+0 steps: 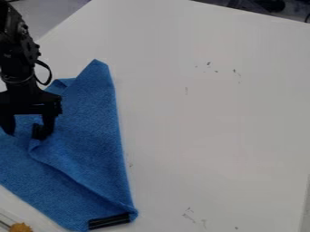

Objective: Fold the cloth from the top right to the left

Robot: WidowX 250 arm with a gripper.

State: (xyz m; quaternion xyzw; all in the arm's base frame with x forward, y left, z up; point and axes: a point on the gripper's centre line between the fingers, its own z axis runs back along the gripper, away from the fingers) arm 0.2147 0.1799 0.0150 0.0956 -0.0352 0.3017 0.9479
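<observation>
The black gripper (25, 130) hangs over the left part of the blue cloth (82, 131), its two fingers apart, so it is open. Its right finger is beside a raised corner of a folded-over flap (51, 152); whether they touch, I cannot tell. The flap's loose edge runs from there down to the cloth's lower right corner. A pointed corner sticks up at the top of the cloth, and a black striped patch lies at its bottom edge. The arm hides some of the cloth's upper left.
The white table (205, 122) extends to the right of the cloth. An orange-brown object (21, 227) sits at the lower left corner, near the table's edge. Dark items are beyond the table's far edge at the top right.
</observation>
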